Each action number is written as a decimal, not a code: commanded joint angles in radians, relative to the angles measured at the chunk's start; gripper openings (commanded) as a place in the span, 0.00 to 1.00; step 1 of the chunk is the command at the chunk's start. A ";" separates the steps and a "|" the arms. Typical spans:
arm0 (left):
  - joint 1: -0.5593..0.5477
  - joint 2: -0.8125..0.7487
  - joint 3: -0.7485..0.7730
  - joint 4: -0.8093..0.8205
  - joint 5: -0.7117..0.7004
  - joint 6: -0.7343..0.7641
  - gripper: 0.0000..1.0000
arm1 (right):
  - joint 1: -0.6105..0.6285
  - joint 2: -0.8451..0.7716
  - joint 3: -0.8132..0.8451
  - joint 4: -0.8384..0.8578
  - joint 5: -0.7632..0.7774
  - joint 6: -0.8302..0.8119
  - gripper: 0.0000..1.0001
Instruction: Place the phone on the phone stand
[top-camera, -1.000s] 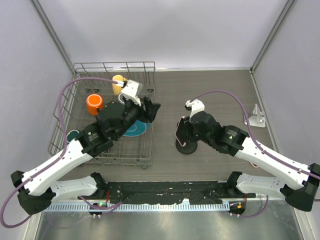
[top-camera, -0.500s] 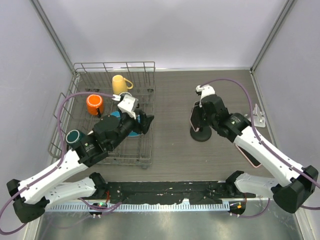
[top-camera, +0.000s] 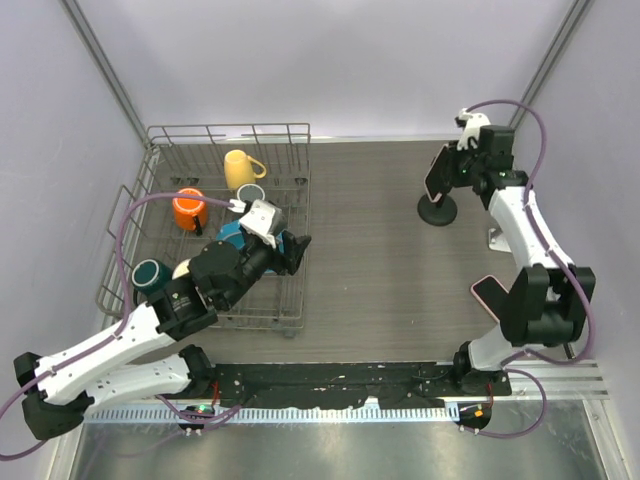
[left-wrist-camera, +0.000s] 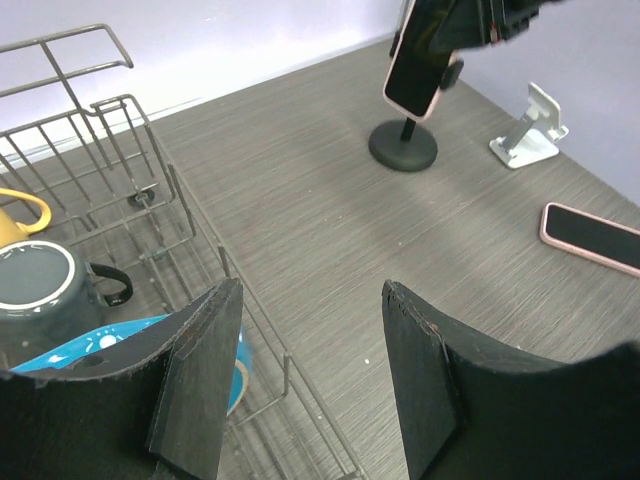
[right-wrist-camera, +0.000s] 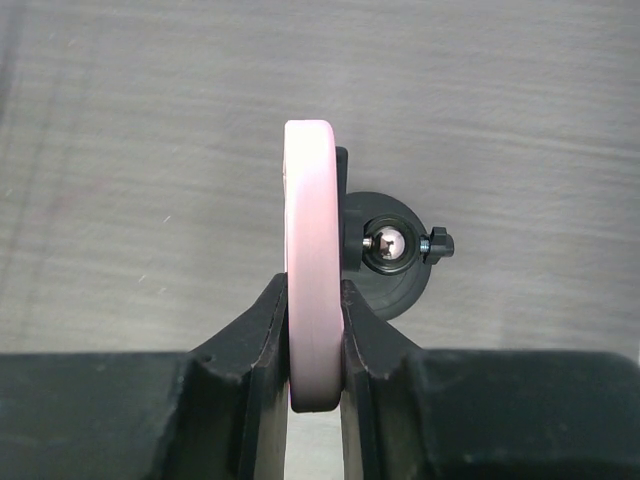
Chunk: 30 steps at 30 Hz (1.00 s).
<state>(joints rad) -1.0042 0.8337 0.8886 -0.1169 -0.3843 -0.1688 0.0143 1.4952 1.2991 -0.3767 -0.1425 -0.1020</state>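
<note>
Right end effector (right-wrist-camera: 313, 310) pinching the pink-cased slab phone (right-wrist-camera: 311, 200) edge-on against the black disc-based phone stand (right-wrist-camera: 392, 268), far right of the grey bench (top-camera: 370, 200). Let go off-centre and the phone could topple out. Left end effector (left-wrist-camera: 310, 340) spread, idle.

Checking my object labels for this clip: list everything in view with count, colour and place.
phone: 1, pink case, upright, far right
phone stand: 1, black, behind and below that phone
second phone: 1, pink case, flat on table, right
small stand: 1, white, near right wall
dish rack: 1, grey wire, left
mugs: 4, yellow, orange, two dark, in rack
plate: 1, blue, in rack
table: 1, dark wood-grain
left gripper: 1, black, open, over rack's edge
right gripper: 1, black, shut on upright phone
</note>
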 joint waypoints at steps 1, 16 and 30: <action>-0.043 -0.019 -0.013 0.078 -0.097 0.086 0.61 | -0.118 0.092 0.187 0.255 -0.169 -0.079 0.00; -0.143 -0.062 -0.068 0.158 -0.200 0.209 0.64 | -0.353 0.520 0.733 0.147 -0.273 -0.076 0.01; -0.175 -0.067 -0.082 0.183 -0.232 0.259 0.66 | -0.379 0.553 0.698 0.125 -0.368 -0.170 0.01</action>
<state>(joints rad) -1.1759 0.7788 0.8108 0.0013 -0.5884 0.0692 -0.3630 2.0861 1.9602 -0.3557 -0.4400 -0.2390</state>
